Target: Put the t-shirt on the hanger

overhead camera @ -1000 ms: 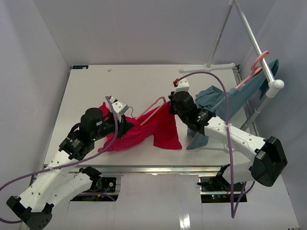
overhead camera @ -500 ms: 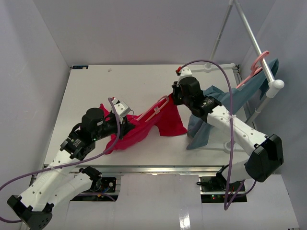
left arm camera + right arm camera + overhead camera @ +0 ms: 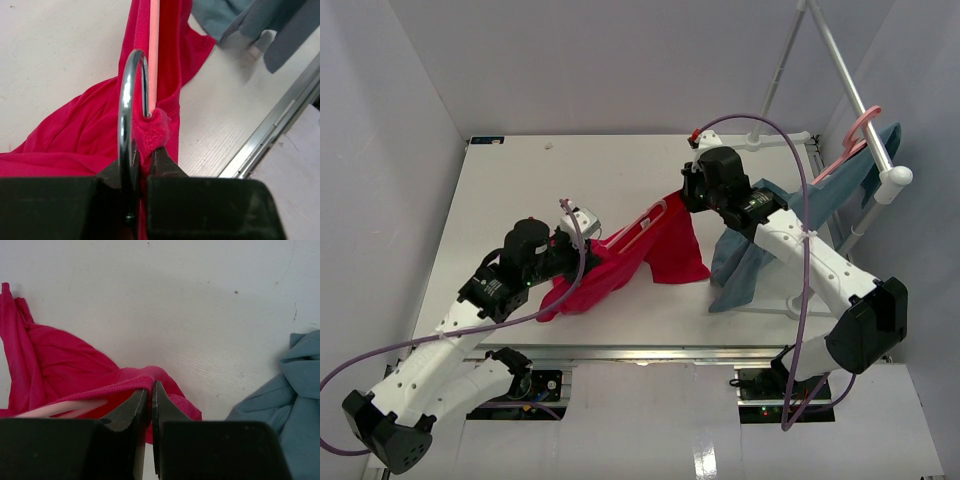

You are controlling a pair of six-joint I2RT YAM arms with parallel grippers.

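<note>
Top external, progress: hanger (image 3: 642, 222) sat partly inside the t-shirt (image 3: 655, 255), midway across the table (image 3: 510, 190) — you hadn't seated the shoulders yet.
Left gripper (image 3: 150, 150): clamped on bunched t-shirt fabric beside the hanger.
Right gripper (image 3: 150, 390): pinched tight on the collar.
Since earlier: your right arm drew the collar toward the table's far edge.

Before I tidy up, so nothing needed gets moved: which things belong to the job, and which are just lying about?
Job: red t-shirt; pale-pink hanger.
Lying about: blue-grey garment; second pink hanger; rack pole.
</note>
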